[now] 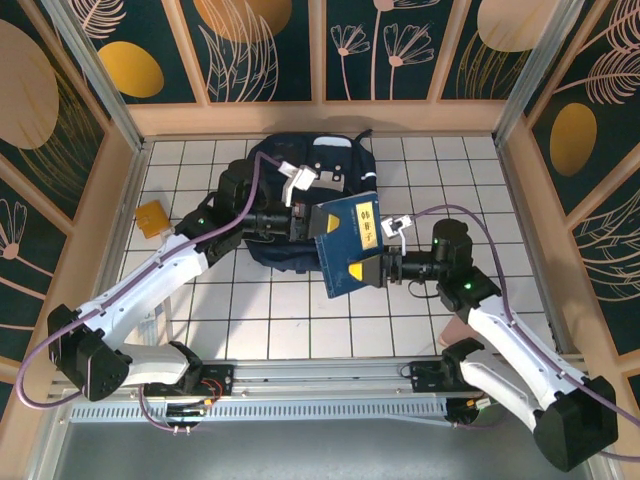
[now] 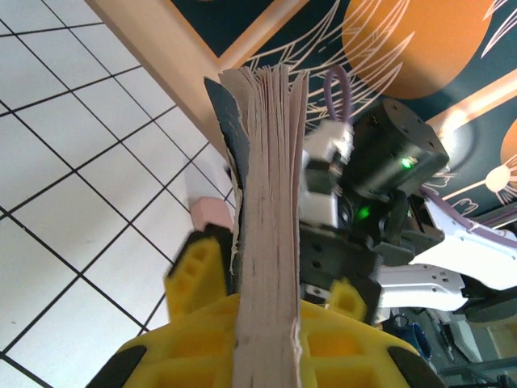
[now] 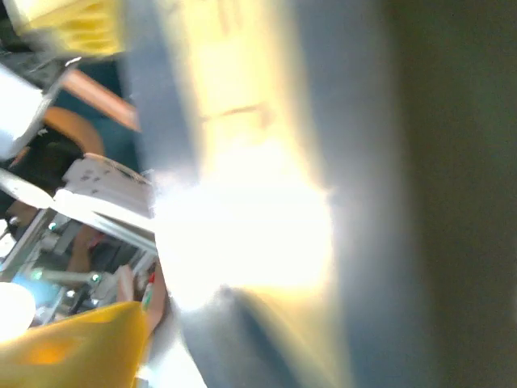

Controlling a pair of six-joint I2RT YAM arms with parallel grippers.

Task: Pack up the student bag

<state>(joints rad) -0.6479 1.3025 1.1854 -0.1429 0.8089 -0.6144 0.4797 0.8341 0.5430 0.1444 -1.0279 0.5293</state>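
From the top, the bag (image 1: pixel 345 175) lies at the far middle of the table (image 1: pixel 300 320). A blue book (image 1: pixel 348 238) is held up over its near side. The left gripper (image 1: pixel 308 222) pinches the book's left edge. The right gripper (image 1: pixel 368 268) is at the book's near right corner; I cannot tell if it grips. An orange packet (image 1: pixel 153 217) lies far to the left.

The left wrist view shows yellow fingers (image 2: pixel 194 271) tight on the book's pages.

The right wrist view is a blur of blue and yellow.

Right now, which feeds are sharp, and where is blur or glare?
Top external: evenly lit, sharp, blue book above the student bag. Left wrist: book's page edges crisp, background softer. Right wrist: heavily blurred, white glare mid-frame.
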